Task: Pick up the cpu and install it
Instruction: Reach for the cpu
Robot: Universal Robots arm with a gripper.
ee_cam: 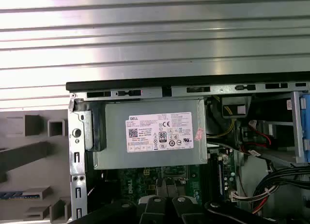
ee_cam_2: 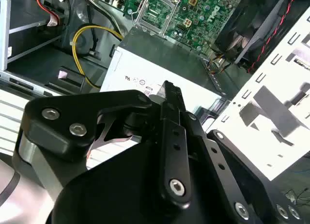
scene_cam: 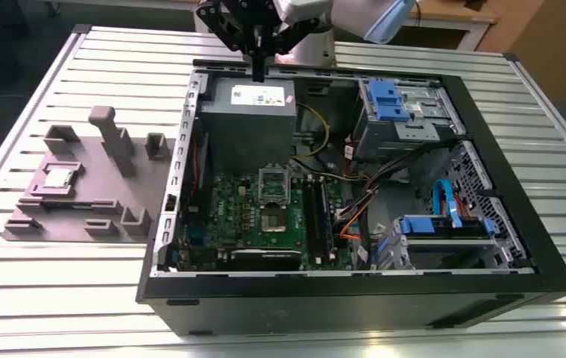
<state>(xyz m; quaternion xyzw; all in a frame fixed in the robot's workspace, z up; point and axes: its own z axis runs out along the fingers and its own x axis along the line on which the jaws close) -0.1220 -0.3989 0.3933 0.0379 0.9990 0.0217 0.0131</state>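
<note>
Exterior view has my tool (scene_cam: pixel 259 72) hanging above the back edge of the open computer case (scene_cam: pixel 362 298), over the grey power-supply box (scene_cam: pixel 247 101). Its fingers are drawn together and have hold of nothing. In the second wrist view the white label of that box lies just past my fingertips (ee_cam_2: pixel 170 88).

The cpu (scene_cam: pixel 59 177) is well apart from me. It sits flat in a recess of the grey fixture block (scene_cam: pixel 74 216), outside the case on the exterior view's left. The metal socket frame (scene_cam: pixel 274 183) on the green motherboard (scene_cam: pixel 253 216) stands open and has no chip in it.

My worry is the grasp. The chip is thin and lies low, and upright posts (scene_cam: pixel 113 138) rise from the fixture close by. I judge that a finger could strike a post or the recess wall. A pinch on the thin rim could tip the chip or let it slip. At the socket, a tilted or turned chip would seat badly. Black cables (scene_cam: pixel 402 160) and a yellow wire (scene_cam: pixel 318 127) run near enough to snag my arm.

Everything stands on a slatted aluminium worktop (scene_cam: pixel 24 298), whose grooves could catch a dropped chip. Behind it I see wooden furniture (scene_cam: pixel 521 30).
</note>
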